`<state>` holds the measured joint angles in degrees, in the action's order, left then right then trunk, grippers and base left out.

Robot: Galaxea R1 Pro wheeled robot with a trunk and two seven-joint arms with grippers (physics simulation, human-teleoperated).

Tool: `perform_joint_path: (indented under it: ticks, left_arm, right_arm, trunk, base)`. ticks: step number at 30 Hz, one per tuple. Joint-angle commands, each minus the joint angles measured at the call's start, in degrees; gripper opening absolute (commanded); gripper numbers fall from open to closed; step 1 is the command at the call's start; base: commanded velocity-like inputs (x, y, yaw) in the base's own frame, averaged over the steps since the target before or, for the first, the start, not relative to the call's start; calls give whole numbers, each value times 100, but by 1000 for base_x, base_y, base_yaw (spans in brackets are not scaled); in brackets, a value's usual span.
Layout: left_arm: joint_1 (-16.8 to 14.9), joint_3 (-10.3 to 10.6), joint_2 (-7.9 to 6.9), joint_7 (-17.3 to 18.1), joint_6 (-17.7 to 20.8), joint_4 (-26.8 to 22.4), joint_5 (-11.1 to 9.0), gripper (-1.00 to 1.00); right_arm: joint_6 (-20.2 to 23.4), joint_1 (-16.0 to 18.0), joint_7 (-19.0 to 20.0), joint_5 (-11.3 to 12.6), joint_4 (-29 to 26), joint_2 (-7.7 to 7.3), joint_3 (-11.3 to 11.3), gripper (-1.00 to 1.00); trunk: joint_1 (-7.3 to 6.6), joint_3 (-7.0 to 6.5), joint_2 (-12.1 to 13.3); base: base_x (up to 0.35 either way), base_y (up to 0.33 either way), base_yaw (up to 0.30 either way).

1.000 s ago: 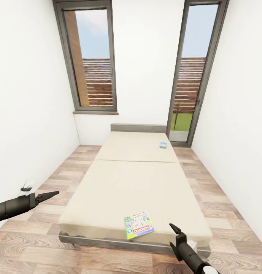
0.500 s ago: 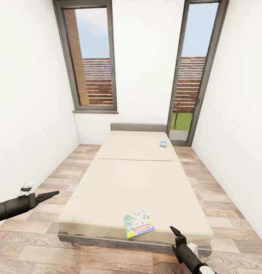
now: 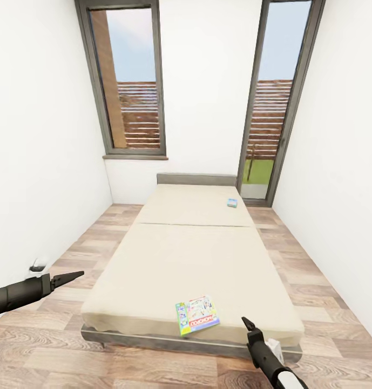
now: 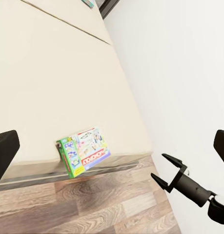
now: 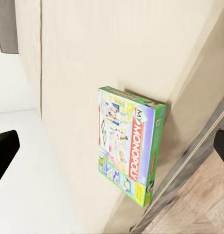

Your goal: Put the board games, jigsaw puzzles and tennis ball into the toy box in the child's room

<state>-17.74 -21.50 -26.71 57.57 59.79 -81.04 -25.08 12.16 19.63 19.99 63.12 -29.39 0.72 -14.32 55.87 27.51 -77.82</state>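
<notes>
A board game [image 3: 197, 315] lies flat on the bed [image 3: 191, 259], close to the foot edge and just up and left of the right gripper [image 3: 248, 326], apart from it. Its cover reads "MY MONOPOLY" on a red band with green edging, legible in the right wrist view [image 5: 130, 152]. A second, small blue board game [image 3: 231, 203] lies far ahead of both grippers near the head end of the bed. The right arm reaches up from low right, its two pointed fingers wide open and holding nothing; the left wrist view shows the same gap [image 4: 166, 169]. The left gripper [image 3: 73, 276] extends level over the wood floor [image 3: 56, 346] beside the bed's left side, well apart from the near game; whether its fingers are parted cannot be told. Bare mattress surrounds the near game on three sides. Floor strips run along both sides of the bed, bounded by white walls [image 3: 34, 162].
</notes>
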Motion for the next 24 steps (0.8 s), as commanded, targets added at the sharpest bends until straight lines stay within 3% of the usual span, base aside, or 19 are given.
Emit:
perform_joint_path:
  ticks: [1,14,24]
  left_arm:
    - [-6,-3,-1,26,21,1,9,100]
    - [-11,5,7,26,21,1,12,100]
    - [-12,5,10,32,21,1,-2,100]
  right_arm:
    - [18,4,14,47,-3,12,-42,100]
    - [-68,6,-19,119,252,29,-87,100]
    - [625,9,-15,191,285,40,-89,100]
  trunk:
    - [22,24,-45]
    - [308,258,-566]
    - [528,437,-967]
  base:
    - [0,0,0]
    - [0,0,0]
    - [0,0,0]
